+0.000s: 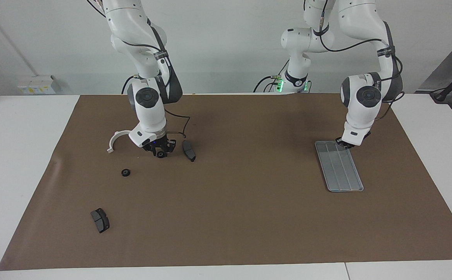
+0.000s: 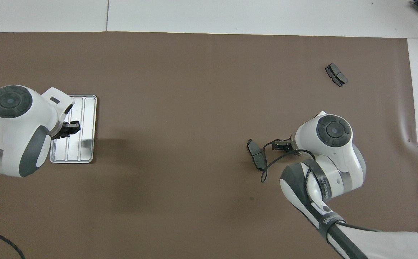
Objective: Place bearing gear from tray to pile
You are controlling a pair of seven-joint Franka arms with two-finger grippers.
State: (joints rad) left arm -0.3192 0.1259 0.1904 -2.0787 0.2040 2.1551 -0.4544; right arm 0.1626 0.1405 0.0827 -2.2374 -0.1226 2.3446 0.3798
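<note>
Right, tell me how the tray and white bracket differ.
The tray is a grey ridged rectangle; the bracket is a white open half-ring. The tray is far larger than the bracket. The tray lies at the left arm's end, under the left end effector; the bracket at the right arm's, beside the right end effector. Both rest on the brown mat.

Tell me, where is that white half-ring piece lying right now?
In the facing view the white half-ring bracket lies on the brown mat toward the right arm's end of the table, just beside the right gripper, and nearer to the robots than the small black ring.
</note>
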